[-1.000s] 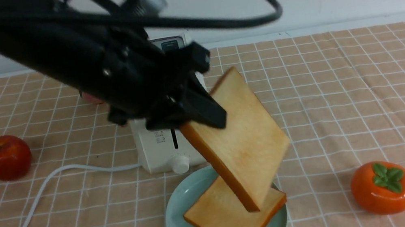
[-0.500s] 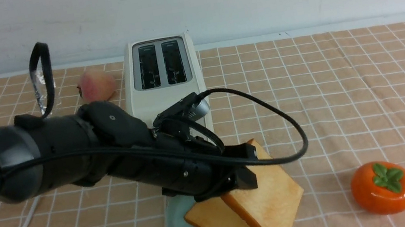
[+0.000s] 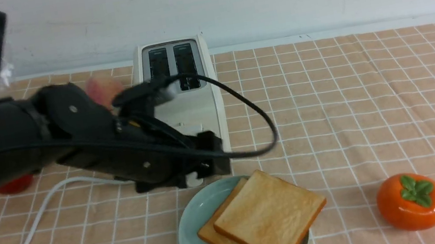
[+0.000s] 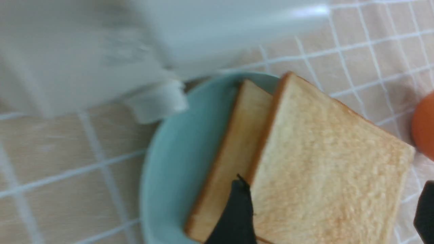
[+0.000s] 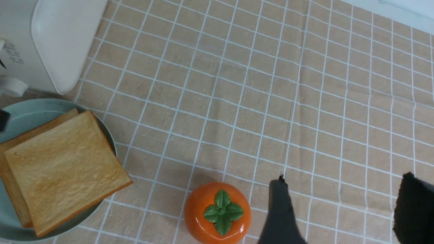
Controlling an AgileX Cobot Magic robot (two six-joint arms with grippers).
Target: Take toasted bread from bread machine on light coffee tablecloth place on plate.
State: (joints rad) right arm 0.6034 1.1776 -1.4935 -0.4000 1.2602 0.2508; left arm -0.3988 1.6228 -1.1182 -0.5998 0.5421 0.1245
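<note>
Shows two golden-tan square toast slices [image 3: 269, 215] stacked on round pale teal plate [image 3: 193, 241], lower centre of front view. Shows left end effector [image 4: 332, 179] spread wide above them; right end effector [image 5: 344, 176] likewise parted, empty.

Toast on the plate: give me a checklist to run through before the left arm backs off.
1. Left gripper open, gripping nothing: ok.
2. Both slots of the toaster empty: ok.
3. Top slice lying flat on lower slice: ok.
4. Top slice inside the rim of the plate: not ok, one corner overhangs.
5. Right gripper open and away from the plate: ok.
</note>
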